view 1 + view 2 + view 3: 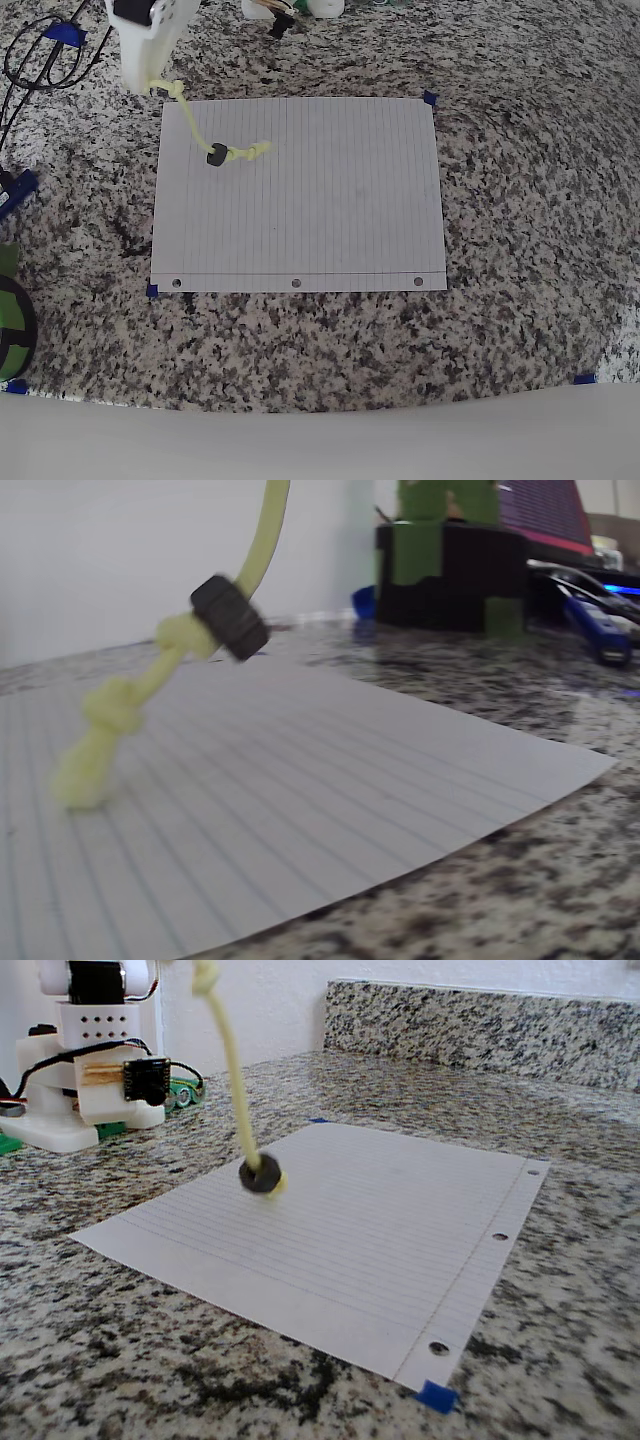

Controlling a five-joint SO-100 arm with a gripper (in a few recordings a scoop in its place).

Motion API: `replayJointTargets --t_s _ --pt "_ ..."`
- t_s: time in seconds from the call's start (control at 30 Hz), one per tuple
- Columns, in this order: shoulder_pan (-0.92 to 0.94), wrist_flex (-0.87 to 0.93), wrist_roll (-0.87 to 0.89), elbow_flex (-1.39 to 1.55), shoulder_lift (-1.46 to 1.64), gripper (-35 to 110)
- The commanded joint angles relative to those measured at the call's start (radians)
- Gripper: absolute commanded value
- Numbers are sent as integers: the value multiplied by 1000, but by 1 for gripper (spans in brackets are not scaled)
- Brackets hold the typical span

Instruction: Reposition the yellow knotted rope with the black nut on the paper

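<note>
One rope (232,1070) hangs near-vertical, nut (261,1174) low, over paper (380,1220).

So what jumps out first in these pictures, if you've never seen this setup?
The yellow rope hangs taut from above, a black nut threaded near its low end, over the paper. In the overhead view, the white gripper holds the rope's top knot just beyond the paper's upper-left corner. All around lies speckled granite counter.

Overhead looks straight down on the paper (300,200); fixed view sits low at its holed edge; wrist view skims close; all 3 share it.
</note>
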Motion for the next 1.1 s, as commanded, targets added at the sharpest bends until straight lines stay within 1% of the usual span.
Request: replayJointTargets --t_s 0.0,0.2,0.47,0.63,0.7,0.83,1.07 --pt "-43 2 -8 -58 75 1" --pt "-9 -3 -8 -67 117 1" --pt "186 -63 5 -67 32 2" --pt "235 -86 17 -75 -72 2" --pt "216 -89 23 -86 -103 2" --pt "107 -97 31 -83 -150 2" --pt "-181 -43 31 -78 -193 2"
